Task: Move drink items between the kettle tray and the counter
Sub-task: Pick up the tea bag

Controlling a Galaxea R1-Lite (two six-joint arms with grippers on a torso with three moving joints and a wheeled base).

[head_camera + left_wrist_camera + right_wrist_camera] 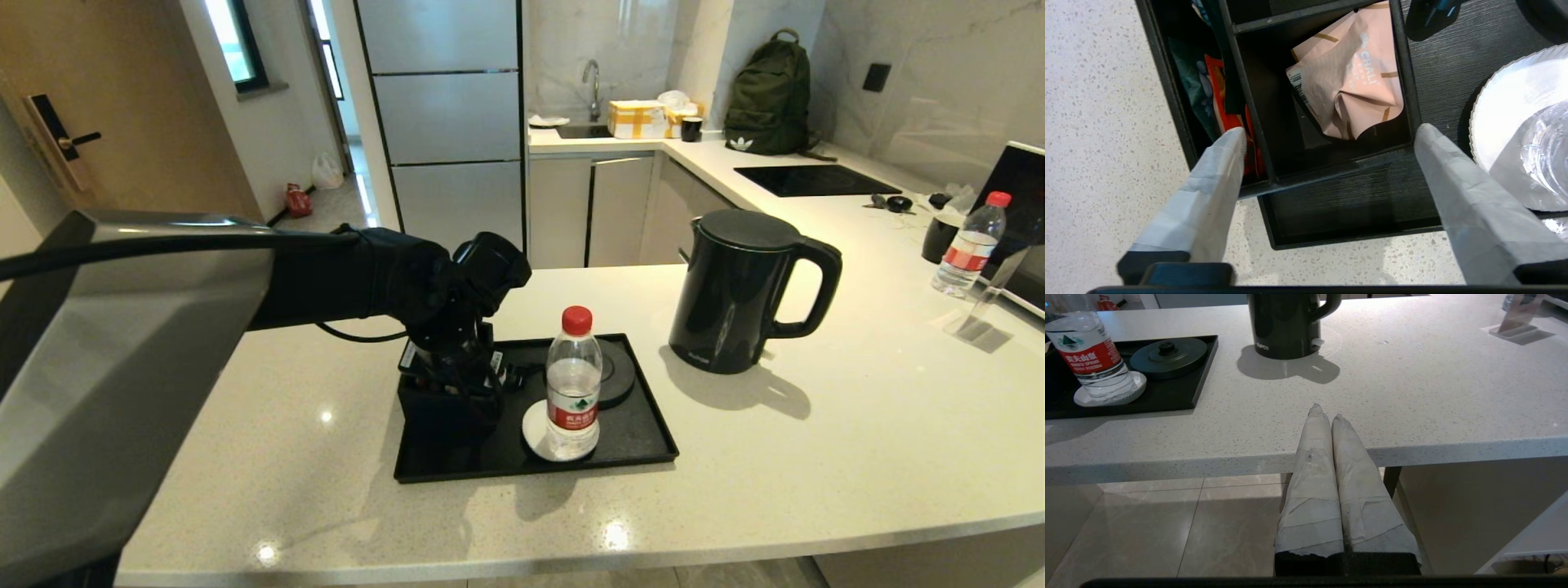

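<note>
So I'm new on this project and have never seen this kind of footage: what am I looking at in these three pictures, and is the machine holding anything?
It is a two-armed robot at a kitchen counter. The wide picture comes from a camera on its head; the other two come from cameras on its wrists, looking along the fingers.

The left gripper hangs open over a black compartmented box on the black tray, holding nothing. A crumpled pink sachet lies in the compartment under it. The right gripper is shut and empty, parked at the counter's near edge.

Also on the tray are a round kettle base and a water bottle on a white coaster. The black kettle stands on the counter, beside the tray.
</note>
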